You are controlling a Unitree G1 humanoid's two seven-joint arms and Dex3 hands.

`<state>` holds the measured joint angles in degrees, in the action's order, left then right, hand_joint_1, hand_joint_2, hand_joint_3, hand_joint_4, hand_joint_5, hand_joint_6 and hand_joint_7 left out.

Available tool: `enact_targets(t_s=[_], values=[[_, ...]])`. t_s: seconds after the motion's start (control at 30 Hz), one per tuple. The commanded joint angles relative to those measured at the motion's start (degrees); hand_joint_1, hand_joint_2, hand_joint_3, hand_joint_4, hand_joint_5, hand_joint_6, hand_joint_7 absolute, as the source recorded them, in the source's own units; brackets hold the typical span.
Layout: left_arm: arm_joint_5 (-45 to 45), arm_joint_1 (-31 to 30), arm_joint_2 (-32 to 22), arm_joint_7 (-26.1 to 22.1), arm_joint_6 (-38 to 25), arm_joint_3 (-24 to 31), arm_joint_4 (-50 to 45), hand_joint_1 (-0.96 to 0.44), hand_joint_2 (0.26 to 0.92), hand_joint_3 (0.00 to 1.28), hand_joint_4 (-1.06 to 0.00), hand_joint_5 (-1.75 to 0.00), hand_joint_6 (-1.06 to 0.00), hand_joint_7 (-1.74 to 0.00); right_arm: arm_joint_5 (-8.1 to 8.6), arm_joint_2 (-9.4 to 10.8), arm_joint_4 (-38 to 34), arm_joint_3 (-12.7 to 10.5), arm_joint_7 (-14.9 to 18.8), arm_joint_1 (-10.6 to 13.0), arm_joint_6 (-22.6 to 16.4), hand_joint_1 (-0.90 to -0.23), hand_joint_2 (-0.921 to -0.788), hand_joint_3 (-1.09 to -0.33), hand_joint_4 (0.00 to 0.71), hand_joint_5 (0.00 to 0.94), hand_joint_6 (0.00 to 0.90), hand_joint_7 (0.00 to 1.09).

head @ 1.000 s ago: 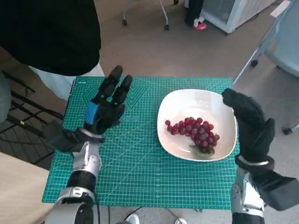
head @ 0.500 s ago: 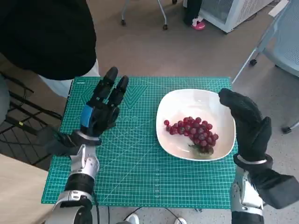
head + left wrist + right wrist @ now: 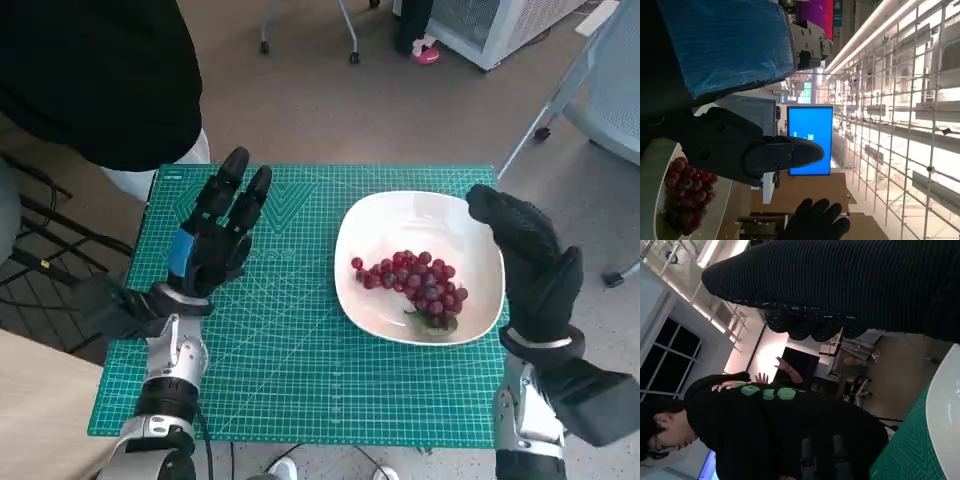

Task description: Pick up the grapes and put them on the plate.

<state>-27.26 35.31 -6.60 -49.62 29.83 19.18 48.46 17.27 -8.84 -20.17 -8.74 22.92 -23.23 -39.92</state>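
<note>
Already on the plate (image 3: 372,216), grapes (image 3: 414,284) run left-right, just left of the nearer right hand (image 3: 530,262), fingers spread, empty; left hand (image 3: 217,232) also spread, well apart.

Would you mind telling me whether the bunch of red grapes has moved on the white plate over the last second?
No. The bunch of red grapes lies at the same spot on the white plate, toward its near right side; neither hand touches it.

Left hand (image 3: 213,243) slightly farther left.
</note>
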Motion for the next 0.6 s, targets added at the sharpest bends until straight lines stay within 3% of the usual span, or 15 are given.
enact_targets(t_s=[0.03, 0.6], values=[[-0.4, -1.12, -0.17, 0.14, -1.02, 0.03, -1.15, -0.63, 0.921, 0.42, -0.04, -0.01, -0.15, -0.01, -0.01, -0.44, -0.07, 0.14, 0.72, 0.62, 1.18, -0.626, -0.921, -0.737, 0.334, 0.004, 0.09, 0.23], [-0.16, -1.7, -0.07, 0.81, -1.71, -0.09, -1.96, -0.63, 0.921, 0.42, -0.05, -0.01, -0.17, -0.01, -0.23, -0.95, 0.07, -0.07, 0.8, -0.19, 2.26, -0.632, -0.921, -0.743, 0.333, 0.002, 0.086, 0.23]])
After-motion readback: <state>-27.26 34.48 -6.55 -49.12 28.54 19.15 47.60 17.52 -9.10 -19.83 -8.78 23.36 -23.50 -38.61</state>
